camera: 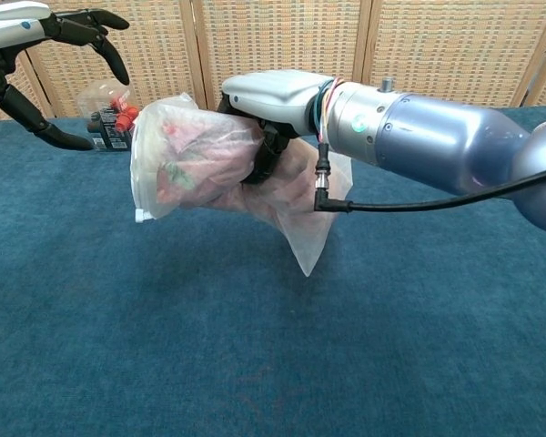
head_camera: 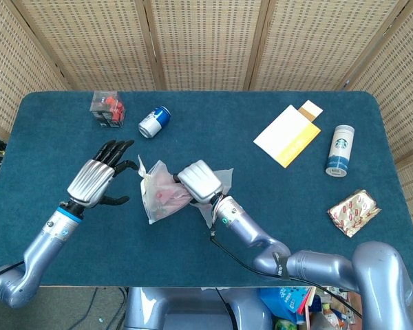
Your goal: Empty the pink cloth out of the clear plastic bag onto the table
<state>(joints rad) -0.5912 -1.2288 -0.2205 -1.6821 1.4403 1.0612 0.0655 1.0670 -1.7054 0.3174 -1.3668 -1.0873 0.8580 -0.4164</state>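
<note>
Pink cloth [camera: 200, 150] sits inside the clear plastic bag [head_camera: 160, 196] my right hand [head_camera: 198, 182] grips above the table [head_camera: 69, 151]; my left hand [head_camera: 96, 180] hovers beside it, fingers spread, holding nothing.

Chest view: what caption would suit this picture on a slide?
Right hand holds the clear plastic bag with the pink cloth above the table; open left hand nearby.

The right hand [head_camera: 200, 181] holds the bag [head_camera: 160, 192] above the worktop [head_camera: 275, 206], near its middle, with the cloth [camera: 200, 155] inside it. The left hand [head_camera: 96, 180] hovers just left of the bag, apart from it. Behind them, at the far left, lie a box [head_camera: 107, 108] and, to its right, a can [head_camera: 153, 122]. Toward the right sit an envelope [head_camera: 287, 135], a cup [head_camera: 340, 150] right of it, and a packet [head_camera: 353, 212] nearer the front edge.
</note>
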